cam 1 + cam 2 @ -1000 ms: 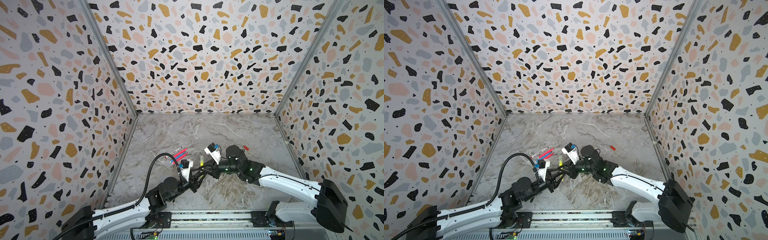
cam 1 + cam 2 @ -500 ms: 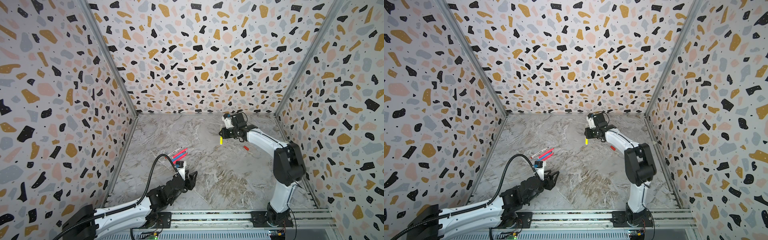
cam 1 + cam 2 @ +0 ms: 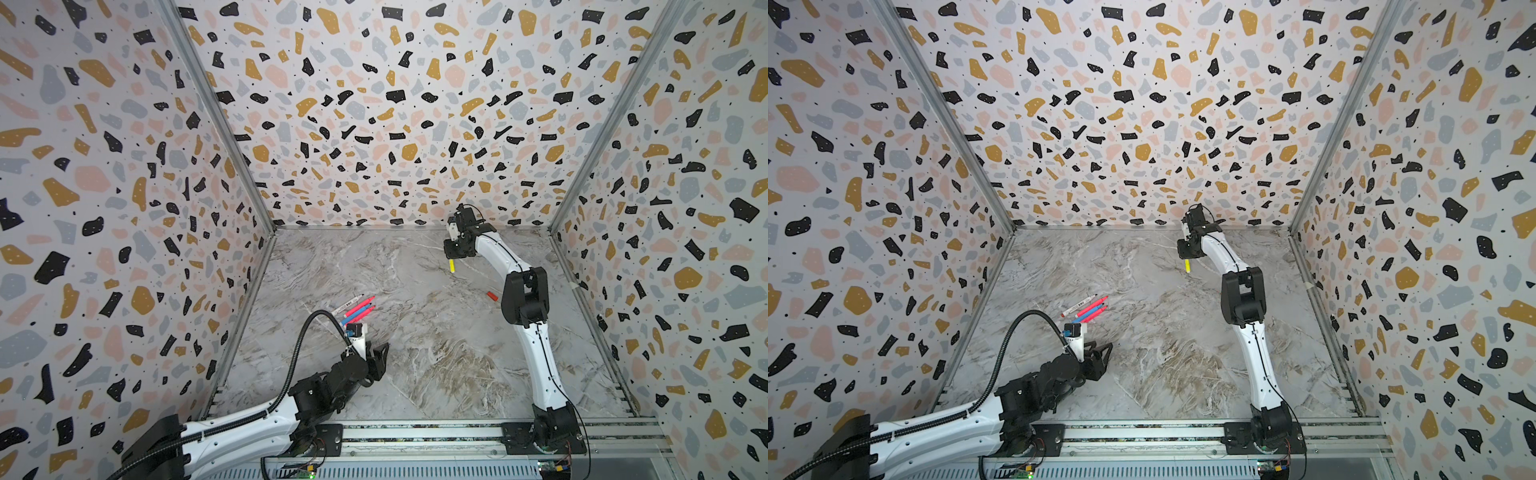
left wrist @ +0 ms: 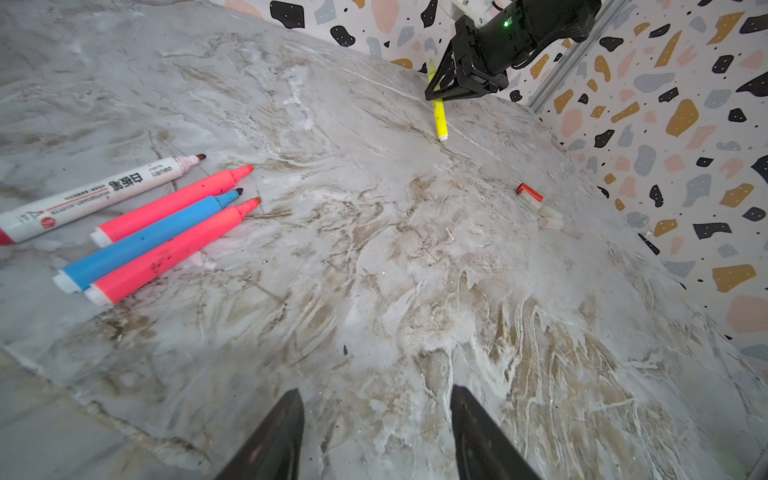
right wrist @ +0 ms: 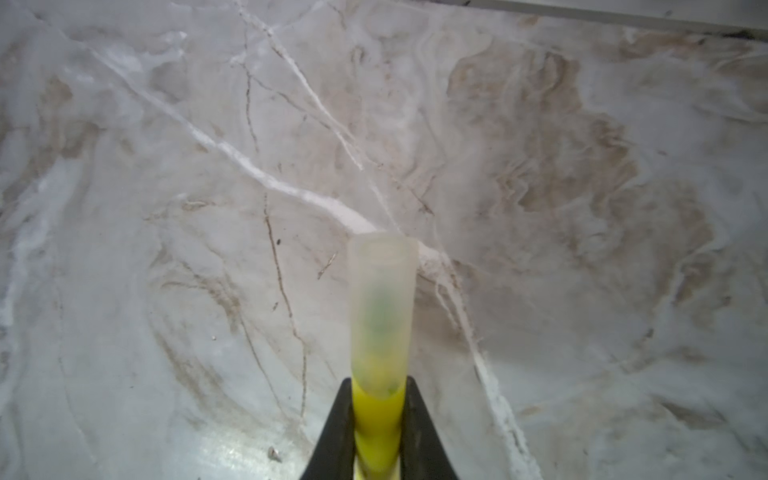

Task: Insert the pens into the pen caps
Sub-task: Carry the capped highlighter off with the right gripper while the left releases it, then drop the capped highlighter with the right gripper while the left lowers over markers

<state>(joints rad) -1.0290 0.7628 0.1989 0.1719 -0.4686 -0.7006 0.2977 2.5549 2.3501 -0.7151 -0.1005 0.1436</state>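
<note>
Two grippers hang over the marble table (image 3: 436, 374): the left gripper (image 3: 376, 353), at seven o'clock, jaws spread; the right gripper (image 3: 452, 258), at one o'clock, pinching a capped yellow pen (image 3: 451, 266). Four uncapped pens (image 4: 145, 241) lie together at ten o'clock, a red cap (image 3: 492, 296) at two.

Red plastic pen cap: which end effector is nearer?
Right. The right end effector, holding a slim yellow pen, hangs just behind the red plastic cap; the left end effector is far front-left.
</note>
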